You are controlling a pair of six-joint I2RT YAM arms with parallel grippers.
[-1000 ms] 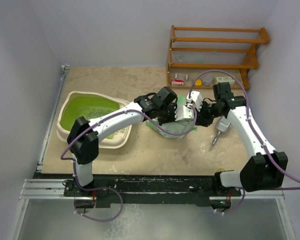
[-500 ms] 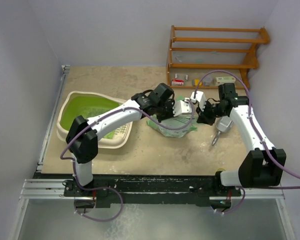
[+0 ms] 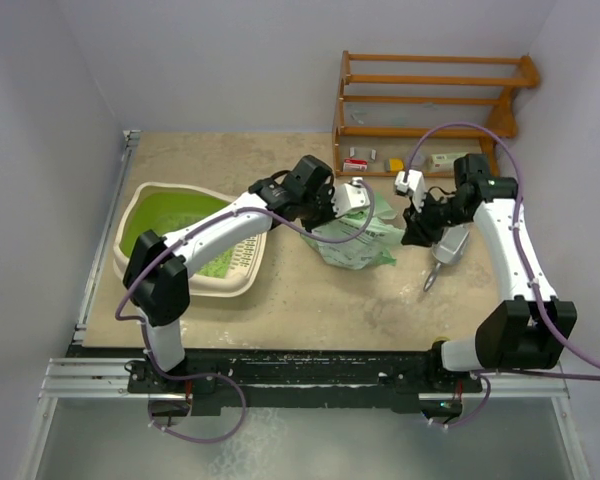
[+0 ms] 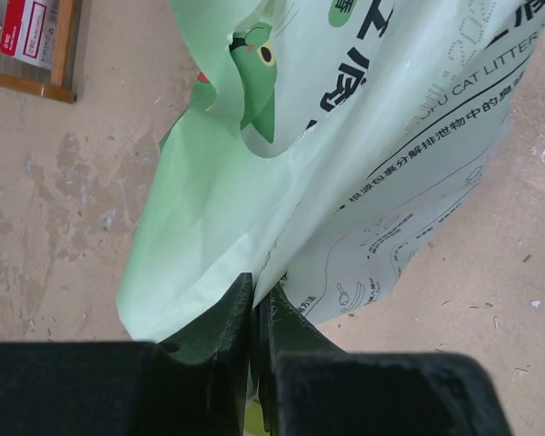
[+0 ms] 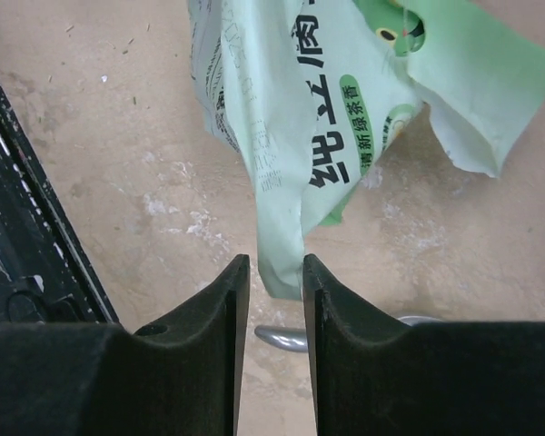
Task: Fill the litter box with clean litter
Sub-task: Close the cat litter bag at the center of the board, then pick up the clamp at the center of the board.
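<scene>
The litter box (image 3: pixel 145 205), a cream tray with a green inside and a slotted grille, sits at the left of the table. Clean litter is too small to make out from above. A light green printed bag (image 3: pixel 358 243) (image 4: pixel 345 136) (image 5: pixel 291 118) stands mid-table. My left gripper (image 3: pixel 357 196) (image 4: pixel 256 283) is shut on the bag's upper edge, the film pinched between its fingers. To the bag's right, my right gripper (image 3: pixel 413 232) (image 5: pixel 272 263) stands open; a loose bag corner hangs just beyond its fingertips, untouched.
A shiny metal scoop (image 3: pixel 442 255) (image 5: pixel 282 338) lies on the table under the right gripper. A wooden rack (image 3: pixel 430 100) with small boxes stands at the back right. The left forearm crosses over the litter box's right rim.
The left gripper has carried the bag's top up and toward the back. The right gripper has risen a little beside the bag, jaws apart.
</scene>
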